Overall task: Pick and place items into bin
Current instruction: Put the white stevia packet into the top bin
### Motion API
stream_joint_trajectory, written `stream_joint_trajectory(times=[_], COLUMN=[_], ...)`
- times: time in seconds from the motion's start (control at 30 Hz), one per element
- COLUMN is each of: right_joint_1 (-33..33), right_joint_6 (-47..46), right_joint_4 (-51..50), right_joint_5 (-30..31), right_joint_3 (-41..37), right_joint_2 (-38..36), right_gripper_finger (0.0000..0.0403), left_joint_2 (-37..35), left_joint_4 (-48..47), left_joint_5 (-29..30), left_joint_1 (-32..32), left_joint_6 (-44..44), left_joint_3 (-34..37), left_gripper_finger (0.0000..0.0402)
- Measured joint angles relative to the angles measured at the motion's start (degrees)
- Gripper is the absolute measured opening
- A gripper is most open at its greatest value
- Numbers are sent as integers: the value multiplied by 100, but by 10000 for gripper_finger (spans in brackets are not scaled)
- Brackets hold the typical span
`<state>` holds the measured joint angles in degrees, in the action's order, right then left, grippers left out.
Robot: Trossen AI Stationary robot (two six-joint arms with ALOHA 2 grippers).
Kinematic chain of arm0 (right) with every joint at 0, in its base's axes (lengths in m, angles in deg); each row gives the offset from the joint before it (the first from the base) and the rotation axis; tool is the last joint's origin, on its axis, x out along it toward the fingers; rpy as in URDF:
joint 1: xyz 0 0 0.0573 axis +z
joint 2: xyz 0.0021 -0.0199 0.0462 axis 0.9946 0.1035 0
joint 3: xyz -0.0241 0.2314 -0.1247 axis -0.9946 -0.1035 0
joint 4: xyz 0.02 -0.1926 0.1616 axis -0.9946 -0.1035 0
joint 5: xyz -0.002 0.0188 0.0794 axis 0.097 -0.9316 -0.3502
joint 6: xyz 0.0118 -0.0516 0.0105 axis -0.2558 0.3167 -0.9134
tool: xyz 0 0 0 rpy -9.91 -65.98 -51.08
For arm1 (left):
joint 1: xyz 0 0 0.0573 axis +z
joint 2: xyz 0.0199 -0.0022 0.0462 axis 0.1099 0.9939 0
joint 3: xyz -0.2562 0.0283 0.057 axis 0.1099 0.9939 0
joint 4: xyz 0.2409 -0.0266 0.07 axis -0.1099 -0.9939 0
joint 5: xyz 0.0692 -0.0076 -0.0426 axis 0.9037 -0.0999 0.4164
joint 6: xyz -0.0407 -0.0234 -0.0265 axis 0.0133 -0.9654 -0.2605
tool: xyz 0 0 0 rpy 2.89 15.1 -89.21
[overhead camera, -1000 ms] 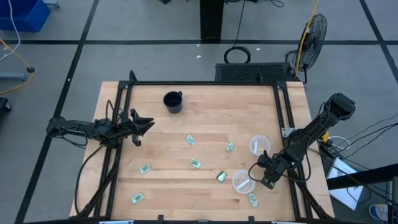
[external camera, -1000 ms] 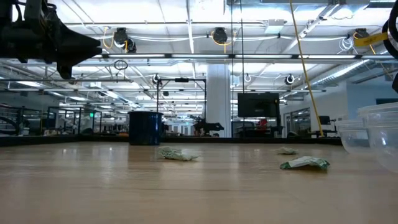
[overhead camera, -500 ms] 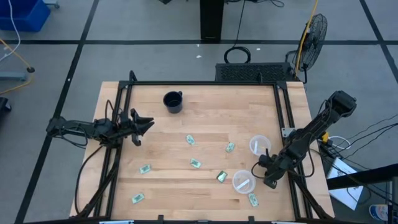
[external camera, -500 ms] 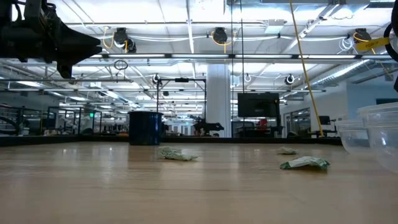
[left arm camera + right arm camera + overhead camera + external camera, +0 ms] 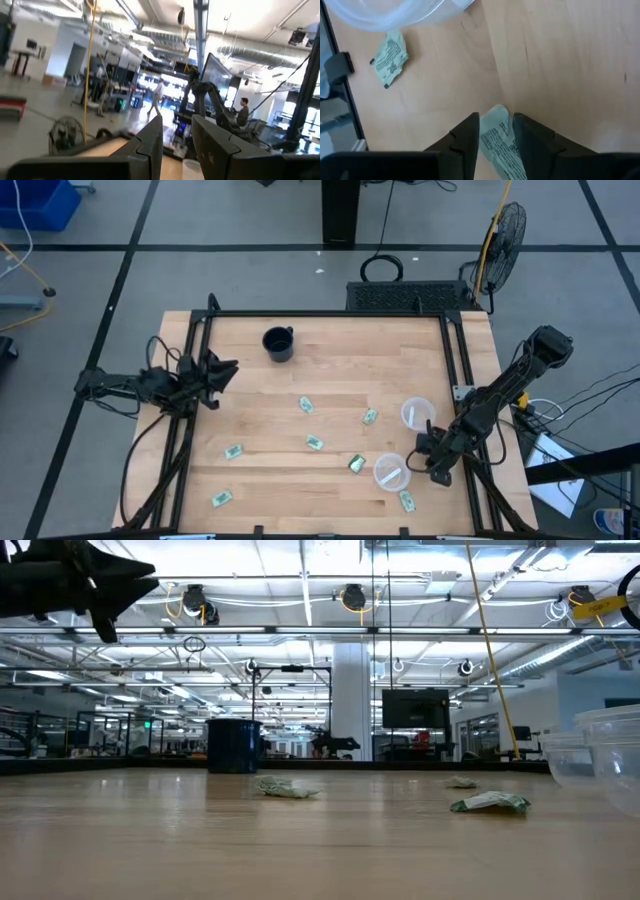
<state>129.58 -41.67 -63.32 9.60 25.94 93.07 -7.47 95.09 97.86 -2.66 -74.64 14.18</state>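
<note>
**A:** Right wrist view has the right gripper (image 5: 496, 131) partly open around a green packet (image 5: 498, 136), still on the table (image 5: 330, 360) near the right edge, probably to carry it to a clear tub (image 5: 389, 471).

**B:** Yeah. Left gripper (image 5: 222, 370) hangs by the left rail, fingers slightly apart, holding nothing, so I'd guess it's waiting. I count 7 packets lying loose in the high view, 2 tubs and 1 black mug (image 5: 277, 343).

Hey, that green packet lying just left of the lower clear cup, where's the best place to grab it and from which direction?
Come straight down on the green packet and pinch across its short width at the middle. It lies flat on the table, so no side offers an edge. The clear cup crowds its right, so keep the fingers clear of that rim.
</note>
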Motion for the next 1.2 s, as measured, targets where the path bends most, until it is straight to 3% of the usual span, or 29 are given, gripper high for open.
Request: stream_joint_trajectory(times=[0.3,0.77,0.9,1.03,1.1,1.2], right_joint_1=[0,-7,-10,-11,-11,-11], right_joint_6=[1094,2875,2784,2338,1856,883], right_joint_4=[-411,-1327,-1288,-1098,-952,-436], right_joint_5=[73,1256,1445,1402,1377,1466], right_joint_3=[11,6,4,4,4,4], right_joint_2=[214,218,218,218,218,209], right_gripper_finger=[114,114,92,34,10,8], left_joint_2=[0,0,0,-1,0,0], left_joint_4=[37,35,35,-4,-61,-110], left_joint_5=[2,7,9,13,13,15], left_joint_1=[0,0,0,0,0,0], left_joint_6=[109,117,117,115,112,112], left_joint_3=[0,0,0,0,0,0], left_gripper_finger=[108,108,108,108,108,108])
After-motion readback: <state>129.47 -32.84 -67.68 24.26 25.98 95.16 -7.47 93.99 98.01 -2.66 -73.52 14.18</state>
